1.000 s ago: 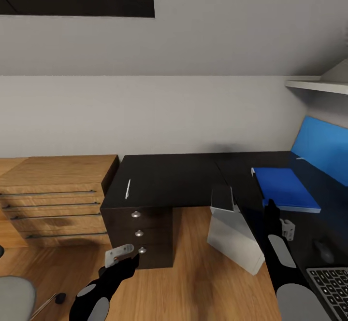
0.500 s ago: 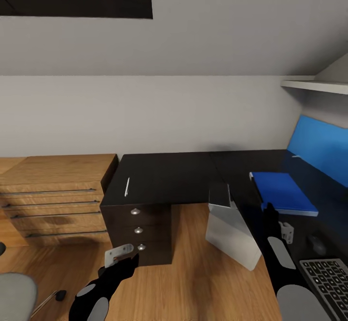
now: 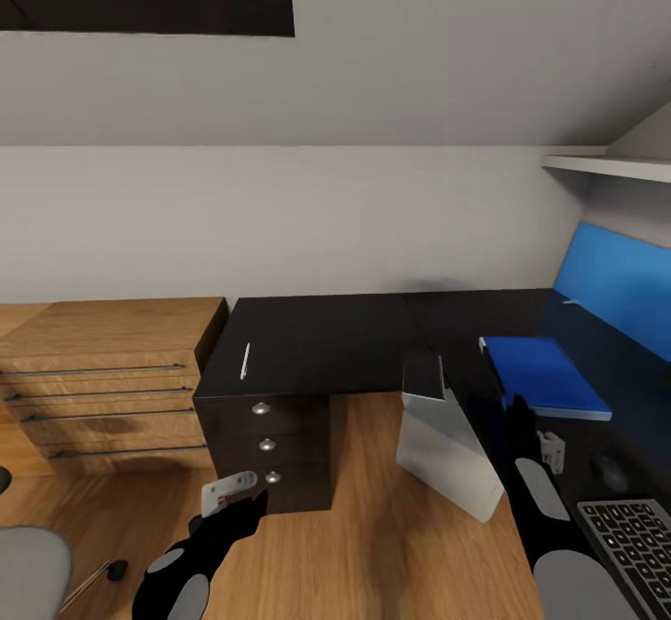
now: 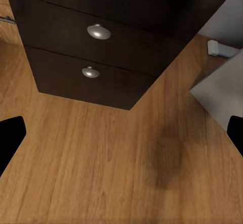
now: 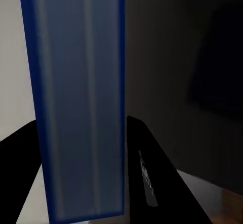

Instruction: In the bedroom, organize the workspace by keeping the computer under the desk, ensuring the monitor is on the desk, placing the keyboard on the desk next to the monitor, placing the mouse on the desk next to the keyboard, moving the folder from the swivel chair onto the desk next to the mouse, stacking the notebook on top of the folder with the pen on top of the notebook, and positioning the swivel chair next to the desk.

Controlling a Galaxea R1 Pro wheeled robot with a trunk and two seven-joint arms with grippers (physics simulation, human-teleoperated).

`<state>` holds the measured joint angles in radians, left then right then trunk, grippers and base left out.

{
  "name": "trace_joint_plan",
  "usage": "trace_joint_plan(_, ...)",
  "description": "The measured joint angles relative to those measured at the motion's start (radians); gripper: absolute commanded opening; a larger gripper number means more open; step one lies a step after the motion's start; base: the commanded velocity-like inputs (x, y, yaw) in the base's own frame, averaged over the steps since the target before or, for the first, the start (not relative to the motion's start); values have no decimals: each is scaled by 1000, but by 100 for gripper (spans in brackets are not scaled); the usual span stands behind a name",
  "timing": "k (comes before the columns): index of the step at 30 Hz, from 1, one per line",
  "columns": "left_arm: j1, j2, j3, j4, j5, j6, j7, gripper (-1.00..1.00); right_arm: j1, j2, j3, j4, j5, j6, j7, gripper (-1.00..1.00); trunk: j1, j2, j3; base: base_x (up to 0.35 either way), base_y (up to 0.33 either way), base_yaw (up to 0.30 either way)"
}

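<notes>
The black L-shaped desk (image 3: 345, 340) carries a whitish pen (image 3: 246, 361) near its left end. On its right wing lie the blue folder (image 3: 545, 373), the small dark mouse (image 3: 615, 471) and the keyboard (image 3: 634, 536). The light grey computer (image 3: 447, 452) stands on the floor at the desk's inner corner. My right gripper (image 3: 517, 407) holds the folder (image 5: 81, 107) between its fingers. My left gripper (image 3: 244, 506) hangs open over the floor, in front of the desk's dark drawers (image 4: 96, 32). The swivel chair's grey seat (image 3: 28, 573) shows at the lower left.
A light wooden drawer unit (image 3: 102, 387) stands against the desk's left end. A long blue wall panel (image 3: 620, 294) runs behind the right wing, under a white shelf (image 3: 610, 165). Wood floor (image 4: 101, 173) lies between me and the desk.
The whole picture slid slightly left early on, so the camera moved. Over the last half second my right gripper has drawn the blue folder slightly toward me, and my left arm holds its pose.
</notes>
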<state>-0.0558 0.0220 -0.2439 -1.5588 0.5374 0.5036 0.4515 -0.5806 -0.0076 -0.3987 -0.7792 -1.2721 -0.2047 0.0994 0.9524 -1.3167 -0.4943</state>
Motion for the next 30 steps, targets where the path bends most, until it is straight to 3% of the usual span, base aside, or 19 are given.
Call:
trace_joint_plan(7,0,-1,-1,0,0,0,0,100,0,-5,1,7,3,13,-108,-100,0,0,0,0,0,0)
trace_joint_plan(30,0,0,-1,2,-1,0,0,100,0,-9,1,7,3,19,-123,-100,0,0,0,47,-20,0)
